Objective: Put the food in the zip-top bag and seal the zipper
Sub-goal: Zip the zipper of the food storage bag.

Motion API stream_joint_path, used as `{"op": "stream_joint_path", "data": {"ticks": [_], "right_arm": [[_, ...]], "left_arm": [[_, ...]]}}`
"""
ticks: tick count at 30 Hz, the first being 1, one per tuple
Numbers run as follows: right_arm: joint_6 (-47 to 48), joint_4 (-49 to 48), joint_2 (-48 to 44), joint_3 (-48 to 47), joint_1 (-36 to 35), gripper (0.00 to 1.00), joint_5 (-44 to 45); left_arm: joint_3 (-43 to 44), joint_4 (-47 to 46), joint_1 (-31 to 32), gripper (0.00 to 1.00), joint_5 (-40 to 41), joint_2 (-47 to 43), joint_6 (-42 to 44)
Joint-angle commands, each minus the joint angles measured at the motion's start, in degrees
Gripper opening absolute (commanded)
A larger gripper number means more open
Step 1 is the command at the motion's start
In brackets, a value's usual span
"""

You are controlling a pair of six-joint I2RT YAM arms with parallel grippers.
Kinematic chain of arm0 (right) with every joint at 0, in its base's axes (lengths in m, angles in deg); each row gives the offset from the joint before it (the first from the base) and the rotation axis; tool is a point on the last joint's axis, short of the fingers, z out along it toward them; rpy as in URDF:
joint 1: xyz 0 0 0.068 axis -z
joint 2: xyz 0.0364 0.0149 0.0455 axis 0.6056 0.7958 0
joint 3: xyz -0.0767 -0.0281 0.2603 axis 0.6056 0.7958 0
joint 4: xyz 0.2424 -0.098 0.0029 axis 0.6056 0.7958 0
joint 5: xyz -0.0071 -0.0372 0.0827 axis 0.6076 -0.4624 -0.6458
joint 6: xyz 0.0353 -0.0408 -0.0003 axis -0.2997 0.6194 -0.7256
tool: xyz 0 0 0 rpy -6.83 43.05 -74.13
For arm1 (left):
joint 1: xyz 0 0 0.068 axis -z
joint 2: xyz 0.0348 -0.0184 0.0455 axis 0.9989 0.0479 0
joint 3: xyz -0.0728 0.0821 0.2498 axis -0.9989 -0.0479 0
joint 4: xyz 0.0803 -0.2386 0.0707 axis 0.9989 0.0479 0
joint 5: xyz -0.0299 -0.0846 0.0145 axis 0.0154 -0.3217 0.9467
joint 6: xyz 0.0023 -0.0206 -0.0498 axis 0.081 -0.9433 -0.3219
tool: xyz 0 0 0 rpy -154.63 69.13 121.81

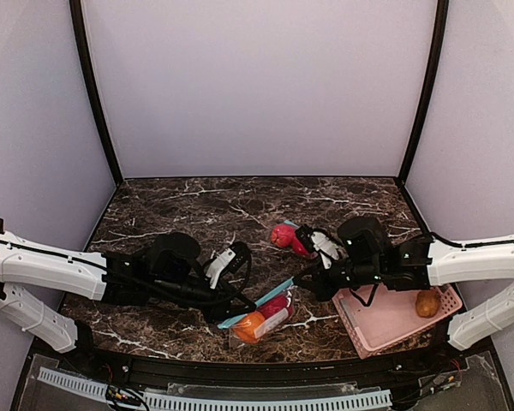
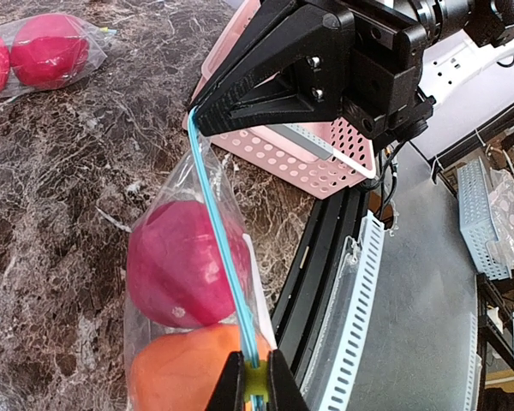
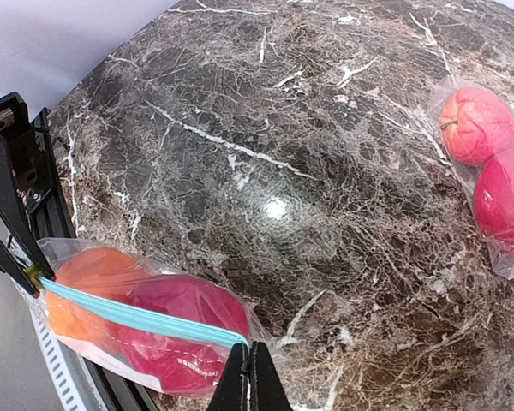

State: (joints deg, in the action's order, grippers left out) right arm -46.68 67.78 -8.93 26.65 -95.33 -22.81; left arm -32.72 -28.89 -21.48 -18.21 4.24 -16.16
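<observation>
Left gripper [image 2: 257, 381] was pinched tight on the slider of the zip-top bag [image 2: 176, 184], partway along its blue zipper [image 2: 223, 248], with the right gripper [image 3: 250, 364] clamped on one end. A red fruit [image 2: 176, 265] and an orange fruit [image 2: 184, 377] sat inside, strung between the two. There was tiny white print on the bag, but I couldn't read it.

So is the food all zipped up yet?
Nearly. The orange fruit and a red fruit are inside the bag. The left hand pinches the slider partway along its blue zipper and the right hand pinches one end, pulled straight. Left: running the slider along the rest of the zipper; I cannot tell whether it is sealed.
</observation>
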Motion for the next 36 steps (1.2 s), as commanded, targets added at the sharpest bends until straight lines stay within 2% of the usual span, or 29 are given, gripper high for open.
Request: {"op": "stream_joint_path", "data": {"ticks": [1, 15, 20, 36], "right_arm": [[-0.58, 3.94, -1.11, -0.20, 2.90, 0.00, 8.04], [-0.92, 6.89, -3.63, 0.41, 4.75, 0.00, 10.38], [0.41, 5.14, -5.86, 1.35, 4.80, 0.00, 7.62], [-2.06, 10.58, -9.26, 2.12, 6.88, 0.00, 14.03]], "left_arm": [[-1.39, 4.12, 0.40, 0.01, -3.09, -0.97, 0.55], [-2.25, 4.78, 0.16, 0.01, -2.51, -2.20, 0.55], [-2.07, 4.53, 0.14, 0.01, -2.83, -1.70, 0.55], [-2.46, 5.34, 0.05, 0.01, -2.87, -1.80, 0.64]]}}
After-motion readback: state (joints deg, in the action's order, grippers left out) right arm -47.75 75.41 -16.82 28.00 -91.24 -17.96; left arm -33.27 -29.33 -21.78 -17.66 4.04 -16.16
